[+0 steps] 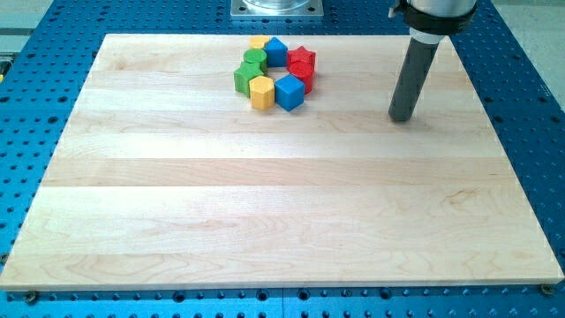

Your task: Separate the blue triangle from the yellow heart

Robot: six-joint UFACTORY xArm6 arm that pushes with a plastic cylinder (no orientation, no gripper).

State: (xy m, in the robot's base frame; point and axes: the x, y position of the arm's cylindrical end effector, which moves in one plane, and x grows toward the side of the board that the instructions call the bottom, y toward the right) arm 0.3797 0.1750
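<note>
The blocks sit in a tight ring near the view's top centre. A blue block (pixel 276 50), which looks like the triangle, touches a yellow block (pixel 258 42) at the ring's top; most of the yellow one is hidden, so I cannot make out its shape. My tip (pixel 403 117) rests on the board well to the view's right of the ring, touching no block.
The ring also holds a red star (pixel 302 58), a second red block (pixel 299 74), a second blue block (pixel 290 92), a yellow hexagon (pixel 261 92) and two green blocks (pixel 246 79) (pixel 255 60). The wooden board (pixel 265 212) lies on a blue perforated table (pixel 35 97).
</note>
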